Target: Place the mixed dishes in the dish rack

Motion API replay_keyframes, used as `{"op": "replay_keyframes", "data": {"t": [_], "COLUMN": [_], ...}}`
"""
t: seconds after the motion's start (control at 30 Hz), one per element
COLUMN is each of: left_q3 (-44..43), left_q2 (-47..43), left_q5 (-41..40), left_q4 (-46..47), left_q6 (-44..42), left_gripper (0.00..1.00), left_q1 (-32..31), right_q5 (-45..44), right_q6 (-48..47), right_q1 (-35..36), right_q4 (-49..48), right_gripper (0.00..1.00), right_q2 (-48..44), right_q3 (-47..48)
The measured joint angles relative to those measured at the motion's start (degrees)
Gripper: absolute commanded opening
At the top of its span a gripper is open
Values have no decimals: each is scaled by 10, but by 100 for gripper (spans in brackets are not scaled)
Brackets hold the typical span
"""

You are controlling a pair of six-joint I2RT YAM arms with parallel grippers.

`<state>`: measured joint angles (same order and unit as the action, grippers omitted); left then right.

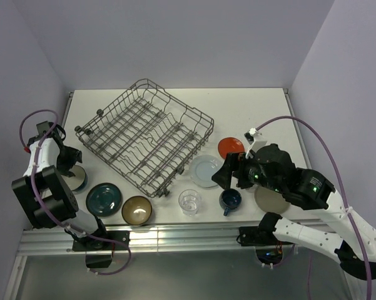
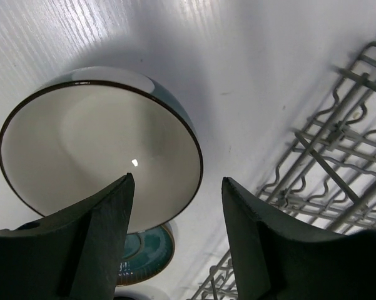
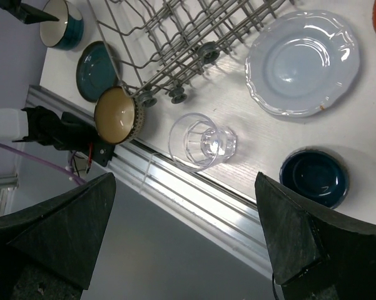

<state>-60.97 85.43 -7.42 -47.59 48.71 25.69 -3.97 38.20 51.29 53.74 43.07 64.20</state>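
On the white table (image 1: 250,106), our left gripper (image 2: 178,237) hangs parted over a bowl (image 2: 94,156); our right gripper (image 3: 184,187) gapes empty. Next we should pinch the bowl's rim.

You're looking at a robotics lab test cell, not a home kitchen: a white table (image 1: 256,106) is boxed in by plain pale walls (image 1: 175,37) at the top and sides of the frame. Along the bottom edge, an aluminium rail (image 1: 175,236) carries the left arm (image 1: 44,190) and right arm (image 1: 300,184), with purple cables (image 1: 286,117) looping loose.
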Motion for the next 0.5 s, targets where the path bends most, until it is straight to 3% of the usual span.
{"op": "replay_keyframes", "data": {"t": [0.2, 0.5], "left_q3": [2, 2], "left_q2": [28, 76], "left_q5": [-5, -5], "left_q4": [14, 35], "left_q6": [0, -1], "left_gripper": [59, 30], "left_q1": [1, 1], "right_q5": [7, 7], "right_q6": [-15, -34], "right_q1": [-27, -50], "right_q4": [10, 28], "right_gripper": [100, 100], "right_q2": [-24, -40], "right_q3": [-14, -15]}}
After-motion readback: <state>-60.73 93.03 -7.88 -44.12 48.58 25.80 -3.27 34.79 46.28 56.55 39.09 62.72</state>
